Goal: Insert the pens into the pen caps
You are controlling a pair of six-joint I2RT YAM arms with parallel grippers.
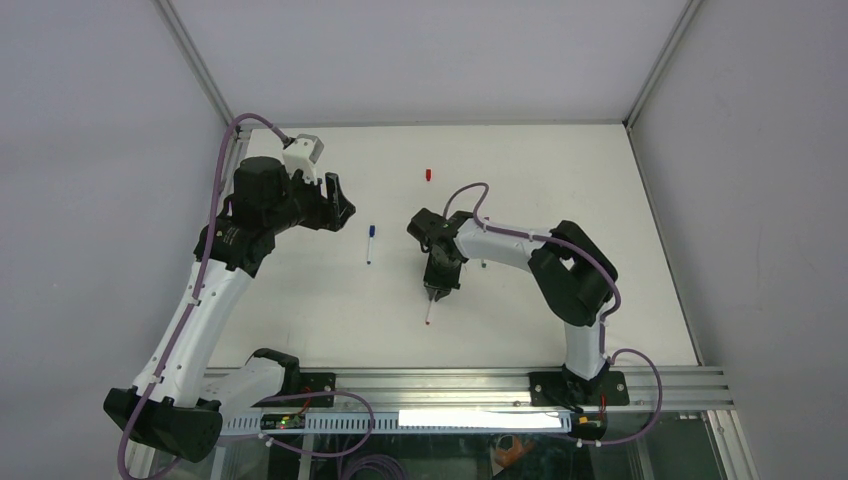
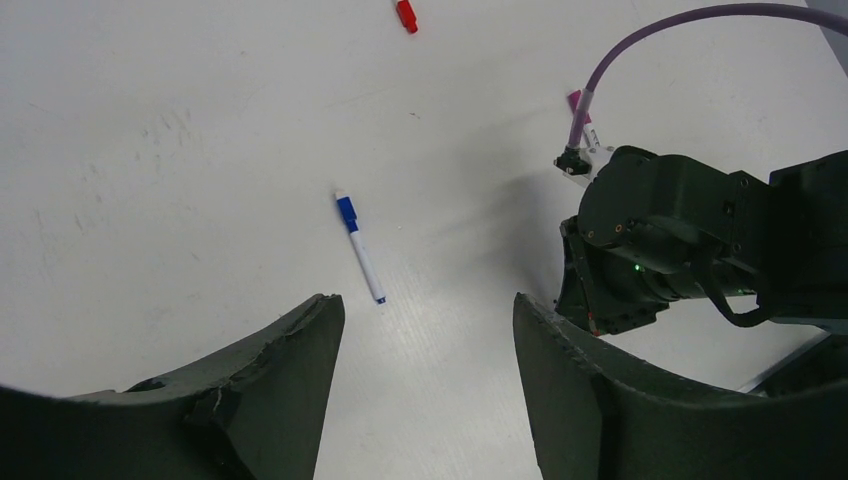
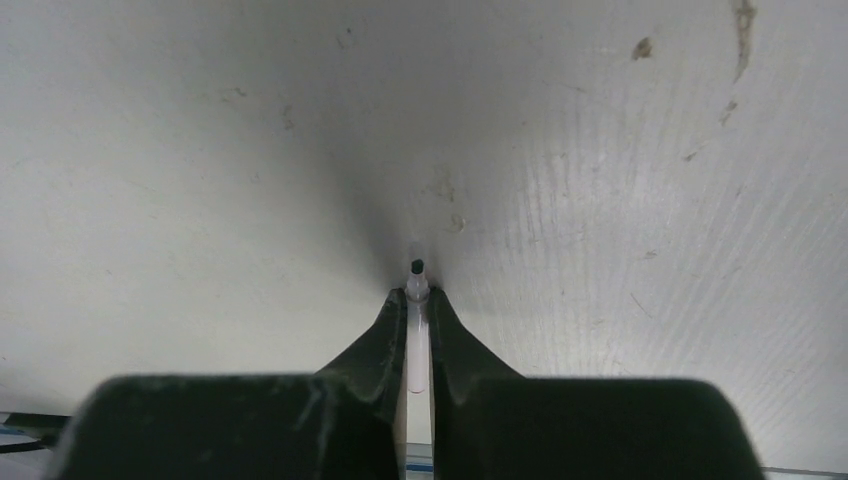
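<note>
Lower centre in our right wrist view, the right fingers (image 3: 385, 340) pinch a pen (image 3: 417, 320), its dark tip poking past them over the counter (image 3: 650, 200). Only our overhead view shows that pen's red end sticking out below them. Our left wrist view shows the left fingers (image 2: 300, 350) spread at bottom of frame, a blue pen (image 2: 358, 245) lying mid-frame, a red cap (image 2: 405, 15) at top and a magenta cap (image 2: 577, 100) upper right.
</note>
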